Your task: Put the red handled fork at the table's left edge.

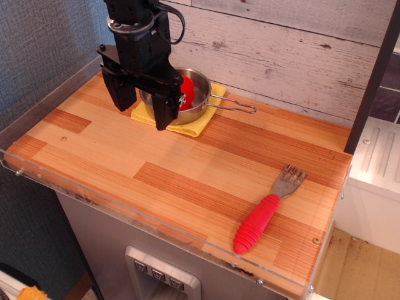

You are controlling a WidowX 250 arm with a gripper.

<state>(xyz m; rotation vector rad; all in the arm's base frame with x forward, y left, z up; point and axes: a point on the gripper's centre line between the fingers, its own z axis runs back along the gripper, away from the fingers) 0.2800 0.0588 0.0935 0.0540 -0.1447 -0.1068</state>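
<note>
The red handled fork [265,212] lies flat near the right front of the wooden table [162,156]. Its ribbed red handle points toward the front edge and its silver tines [291,179] point toward the back. My gripper [142,109] hangs at the back left of the table, far from the fork. Its two black fingers point down, spread apart and empty, in front of a metal pan.
A silver pan [199,94] with a wire handle sits on a yellow cloth [190,127] at the back, with a red pepper [187,92] inside. A clear acrylic rim [37,175] borders the table. A white wooden wall stands behind.
</note>
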